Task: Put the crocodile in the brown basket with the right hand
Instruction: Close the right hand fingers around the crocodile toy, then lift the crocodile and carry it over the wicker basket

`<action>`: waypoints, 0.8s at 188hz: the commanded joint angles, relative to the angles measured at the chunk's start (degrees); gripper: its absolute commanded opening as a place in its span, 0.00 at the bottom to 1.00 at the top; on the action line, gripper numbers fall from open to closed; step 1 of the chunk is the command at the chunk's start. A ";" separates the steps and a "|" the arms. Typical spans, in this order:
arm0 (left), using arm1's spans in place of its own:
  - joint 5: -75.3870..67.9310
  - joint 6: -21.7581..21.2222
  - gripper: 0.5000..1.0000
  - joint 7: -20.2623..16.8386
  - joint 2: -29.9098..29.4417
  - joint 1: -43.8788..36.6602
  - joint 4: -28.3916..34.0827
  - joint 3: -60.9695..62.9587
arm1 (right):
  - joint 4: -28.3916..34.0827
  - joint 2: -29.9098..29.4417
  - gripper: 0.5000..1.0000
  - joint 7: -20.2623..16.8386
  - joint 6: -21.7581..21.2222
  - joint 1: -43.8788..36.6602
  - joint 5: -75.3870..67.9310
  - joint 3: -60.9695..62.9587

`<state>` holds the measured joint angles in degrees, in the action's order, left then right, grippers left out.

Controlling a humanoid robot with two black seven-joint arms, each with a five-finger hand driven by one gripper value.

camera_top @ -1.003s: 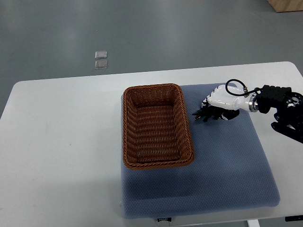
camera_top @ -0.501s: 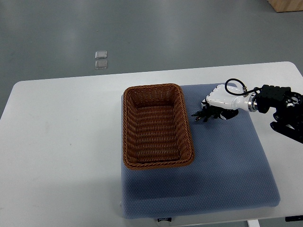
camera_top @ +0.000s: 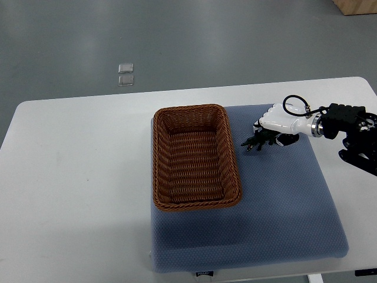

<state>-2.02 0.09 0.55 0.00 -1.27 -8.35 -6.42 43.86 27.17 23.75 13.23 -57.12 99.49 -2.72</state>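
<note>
Reaching in from the right, the right hand [camera_top: 275, 126] is closed around the dark crocodile [camera_top: 252, 142] over the blue mat [camera_top: 283, 200], its free end pointing left and slightly near toward the brown basket [camera_top: 158, 159], which lies just beside it on the left.

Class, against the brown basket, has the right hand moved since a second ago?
Yes, slightly: the right hand has edged up and right in the picture, away from the brown basket.

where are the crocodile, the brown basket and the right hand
crocodile [camera_top: 252, 142]: top view, dark end left of the hand
brown basket [camera_top: 197, 204]: top view, near rim
right hand [camera_top: 281, 124]: top view, white back
</note>
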 commanded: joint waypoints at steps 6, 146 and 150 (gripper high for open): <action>0.00 0.00 1.00 -0.02 0.00 0.04 0.00 0.00 | 0.00 0.16 0.00 -0.02 -0.75 -0.18 -1.23 0.00; 0.00 0.00 1.00 -0.02 0.00 -0.04 0.00 0.00 | 1.23 0.95 0.00 4.20 -2.86 -4.75 -4.31 -0.09; 0.00 0.00 1.00 -0.02 0.00 0.04 0.00 0.00 | 1.32 0.95 0.00 4.20 -2.86 -5.37 -4.40 -0.09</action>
<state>-2.02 0.09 0.52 0.00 -1.28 -8.35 -6.42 44.53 28.05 27.50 10.34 -61.28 95.24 -2.81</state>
